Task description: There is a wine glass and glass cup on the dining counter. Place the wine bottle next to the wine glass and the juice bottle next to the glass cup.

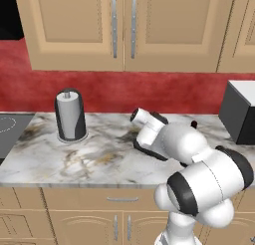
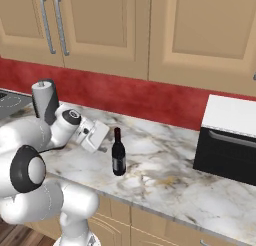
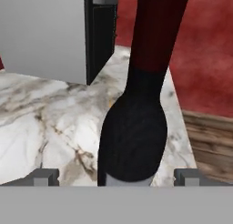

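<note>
The wine bottle, slim and black with a dark red top, stands upright on the marble wall counter. My gripper reaches in from the left at the height of its neck and is open. In the hand view the wine bottle looms close, its shoulder and neck between my two fingertips, with a gap on each side of the gripper. Nothing is held. The wine glass, glass cup, juice bottle and dining counter are out of view.
A black and white microwave sits on the counter to the bottle's right. A grey paper towel roll stands to the left, beside a cooktop. Beige wall cabinets hang above the red backsplash.
</note>
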